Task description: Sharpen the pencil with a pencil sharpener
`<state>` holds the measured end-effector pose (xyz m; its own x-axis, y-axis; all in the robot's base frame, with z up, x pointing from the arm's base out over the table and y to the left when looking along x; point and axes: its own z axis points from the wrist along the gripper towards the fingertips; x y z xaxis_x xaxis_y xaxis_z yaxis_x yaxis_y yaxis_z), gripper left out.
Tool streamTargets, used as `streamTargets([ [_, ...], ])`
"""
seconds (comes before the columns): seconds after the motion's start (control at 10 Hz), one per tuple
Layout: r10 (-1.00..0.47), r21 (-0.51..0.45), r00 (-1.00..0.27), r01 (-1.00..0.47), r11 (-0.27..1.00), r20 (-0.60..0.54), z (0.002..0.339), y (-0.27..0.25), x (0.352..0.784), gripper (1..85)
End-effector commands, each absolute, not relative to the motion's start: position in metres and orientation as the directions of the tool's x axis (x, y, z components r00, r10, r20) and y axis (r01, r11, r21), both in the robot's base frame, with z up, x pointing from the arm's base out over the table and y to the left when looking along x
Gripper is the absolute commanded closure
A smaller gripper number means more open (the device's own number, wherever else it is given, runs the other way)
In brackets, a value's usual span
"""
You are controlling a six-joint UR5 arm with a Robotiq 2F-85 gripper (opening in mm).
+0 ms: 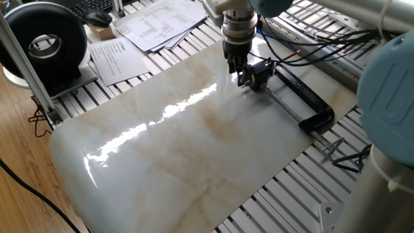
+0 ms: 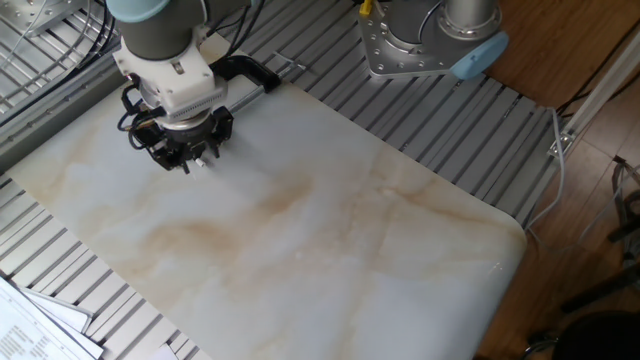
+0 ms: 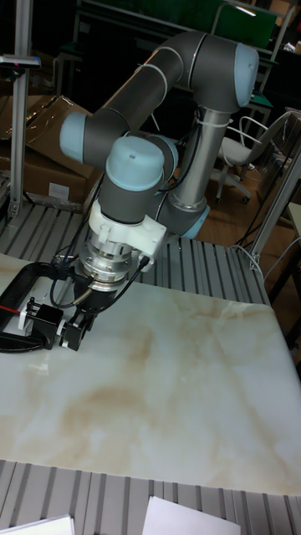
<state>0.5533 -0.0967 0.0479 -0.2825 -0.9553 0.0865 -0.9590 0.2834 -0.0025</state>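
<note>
Pencil sharpener [image 1: 259, 74] clamped to slab; gripper [image 1: 239, 70] at its front, grip state unclear. Keep crank axis aligned, turn gently.

A marble slab [image 1: 194, 149] carries the pencil sharpener [image 1: 260, 76] and clamp [image 1: 310, 100].

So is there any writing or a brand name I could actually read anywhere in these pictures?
None can be read.
Printed sheets: lines of text and a table, too small to make out.
Single sheet beside them: printed text with a heading, too blurred to read.
Corners of paper: faint print, unreadable.
Robot arm, pencil sharpener and clamp: no label visible.
</note>
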Motion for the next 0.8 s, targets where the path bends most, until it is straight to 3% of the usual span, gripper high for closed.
streamTargets([
  [0.0, -0.958, 0.006, -0.278, -0.960, 0.279, 0.070, 0.042, -0.095, 0.553, 32.0],
  [0.3, -0.959, 0.024, -0.284, -0.959, 0.284, 0.007, 0.031, -0.083, 0.549, 30.3],
  [0.7, -0.965, 0.034, -0.258, -0.965, 0.260, 0.034, 0.038, -0.102, 0.544, 30.3],
])
